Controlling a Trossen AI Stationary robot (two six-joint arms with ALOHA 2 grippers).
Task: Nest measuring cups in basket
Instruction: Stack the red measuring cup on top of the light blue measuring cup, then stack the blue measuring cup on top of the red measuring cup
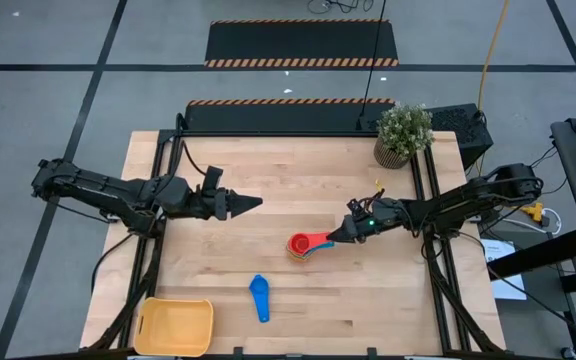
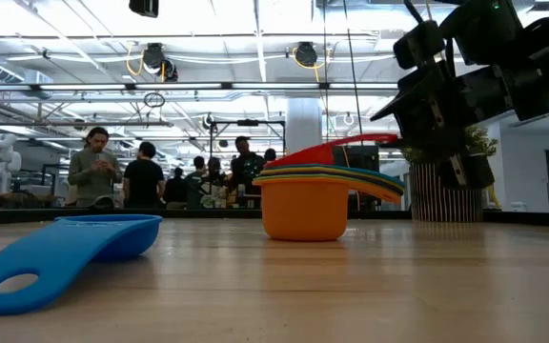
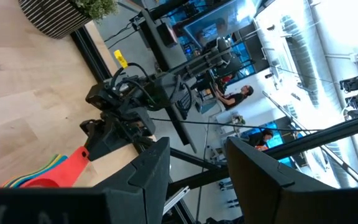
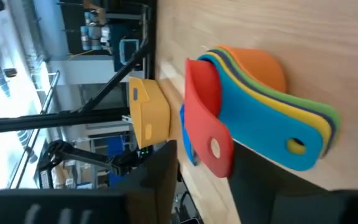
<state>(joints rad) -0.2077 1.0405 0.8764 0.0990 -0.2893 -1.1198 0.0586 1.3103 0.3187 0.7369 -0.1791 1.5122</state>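
Both arms point(image 1: 98, 187) reach inward, fingers point(image 3: 148, 171) parted on each.

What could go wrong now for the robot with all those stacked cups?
1. The nested stack of plastic measuring cups has fanned-out handles, so it might slide apart if the right pincer grabs one handle.
2. The shallow yellow plastic basket sits at the table's near left corner, far from the stack, so a carry could spill cups.
3. The lone blue plastic scoop-shaped cup lies apart and could be forgotten.
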